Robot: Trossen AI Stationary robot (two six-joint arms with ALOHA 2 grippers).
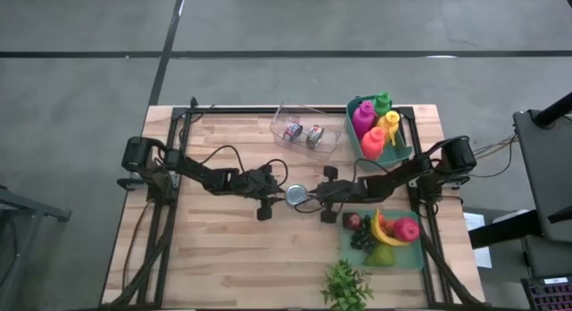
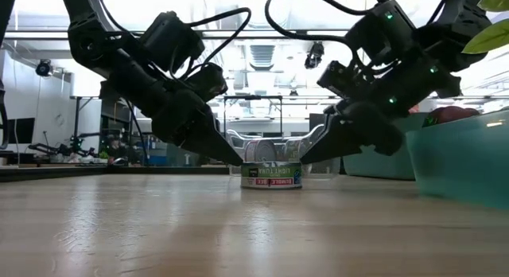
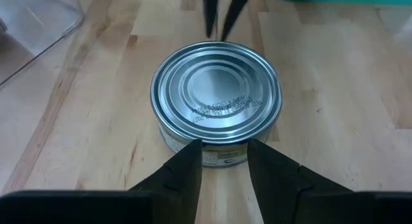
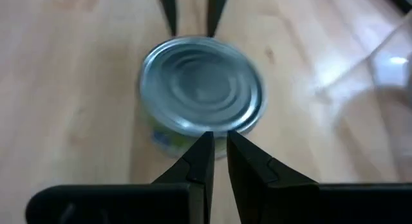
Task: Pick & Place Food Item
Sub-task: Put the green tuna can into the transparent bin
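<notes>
From table height the squat tin can is sitting upright between two gripper tips pressing toward its sides, its printed paper label facing me. Only the left wrist view is showing the ribbed, shiny lid with stamped code, lying just beyond the left gripper, whose fingers are standing narrowly parted and gripping nothing. The right gripper is pointing at the can's opposite side, fingers nearly closed, empty, above the pale wooden table.
</notes>
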